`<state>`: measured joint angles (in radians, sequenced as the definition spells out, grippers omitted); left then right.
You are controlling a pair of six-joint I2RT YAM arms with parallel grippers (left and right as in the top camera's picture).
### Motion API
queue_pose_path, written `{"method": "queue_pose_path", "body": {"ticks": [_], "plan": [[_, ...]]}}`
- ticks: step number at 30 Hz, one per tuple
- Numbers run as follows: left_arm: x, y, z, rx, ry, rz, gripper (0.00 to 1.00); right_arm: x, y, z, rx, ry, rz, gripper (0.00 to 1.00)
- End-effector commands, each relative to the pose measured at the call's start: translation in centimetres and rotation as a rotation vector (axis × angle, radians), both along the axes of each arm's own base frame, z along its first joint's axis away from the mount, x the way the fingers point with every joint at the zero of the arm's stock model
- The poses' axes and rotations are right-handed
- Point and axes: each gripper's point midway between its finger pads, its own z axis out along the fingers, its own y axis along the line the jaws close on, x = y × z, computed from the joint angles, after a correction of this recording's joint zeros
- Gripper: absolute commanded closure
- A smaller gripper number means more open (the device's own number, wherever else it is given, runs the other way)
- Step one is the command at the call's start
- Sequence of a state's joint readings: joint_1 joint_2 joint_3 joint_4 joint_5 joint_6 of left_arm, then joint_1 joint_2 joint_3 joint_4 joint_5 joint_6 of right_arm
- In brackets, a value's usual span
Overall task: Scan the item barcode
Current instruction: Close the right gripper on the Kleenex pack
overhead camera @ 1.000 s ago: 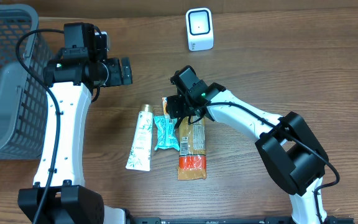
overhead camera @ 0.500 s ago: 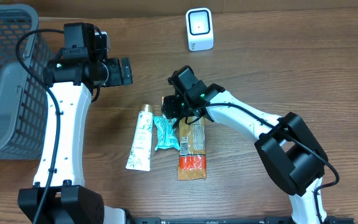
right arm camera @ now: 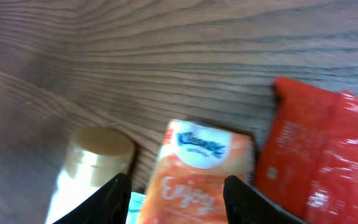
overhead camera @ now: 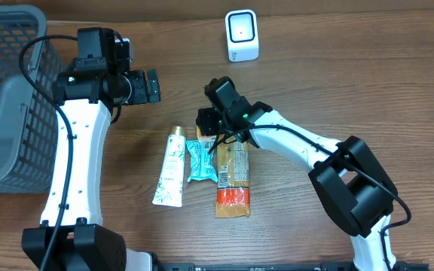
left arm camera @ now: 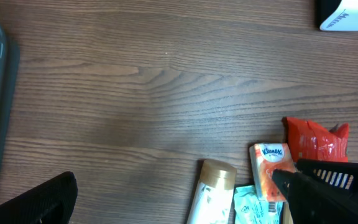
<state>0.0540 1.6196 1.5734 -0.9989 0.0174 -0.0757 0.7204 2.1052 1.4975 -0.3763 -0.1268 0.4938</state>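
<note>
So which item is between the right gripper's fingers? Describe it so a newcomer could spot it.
Below the white scanner, a row of items lies mid-table, with the right gripper over the scanner-side end. The tissue pack sits there between the gold-capped tube and the red packet. It alone is orange, with a blue Kleenex logo.

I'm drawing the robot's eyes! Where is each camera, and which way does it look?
Overhead: above the table, looking straight down; left arm and right arm show.
Left wrist: on the left arm, looking down at tissue pack; one dark finger shows.
Right wrist: close above that pack, looking down; both fingers of the right hand show.
Shared: wrist views both see pack, gold cap, red packet.
</note>
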Motion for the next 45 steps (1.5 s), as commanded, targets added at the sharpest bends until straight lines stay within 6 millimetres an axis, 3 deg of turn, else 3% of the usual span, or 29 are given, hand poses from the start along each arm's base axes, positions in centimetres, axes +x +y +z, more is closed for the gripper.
{"method": "queue_pose_path", "body": {"ticks": [1,6,12,23,33,43,45], "plan": [[0.2,0.0,0.7,-0.001,-0.020,0.013,0.00,0.5,-1.1,-1.5,-0.052,-0.001,-0.039,0.48],[0.2,0.0,0.7,-0.001,-0.020,0.013,0.00,0.0,-1.7,-3.4,-0.091,0.039,-0.041,0.46],[0.2,0.0,0.7,-0.001,-0.020,0.013,0.00,0.3,-2.8,-3.7,-0.085,0.087,-0.096,0.49],[0.2,0.0,0.7,-0.001,-0.020,0.013,0.00,-2.4,-0.5,-3.3,0.018,0.196,0.007,0.55],[0.2,0.0,0.7,-0.001,-0.020,0.013,0.00,-2.5,-0.6,-3.5,-0.002,0.188,0.001,0.57],[0.2,0.0,0.7,-0.001,-0.020,0.013,0.00,-2.4,-0.7,-3.5,-0.006,0.185,-0.004,0.86],[0.2,0.0,0.7,-0.001,-0.020,0.013,0.00,-2.4,-0.7,-3.5,-0.007,0.185,-0.003,0.95]]}}
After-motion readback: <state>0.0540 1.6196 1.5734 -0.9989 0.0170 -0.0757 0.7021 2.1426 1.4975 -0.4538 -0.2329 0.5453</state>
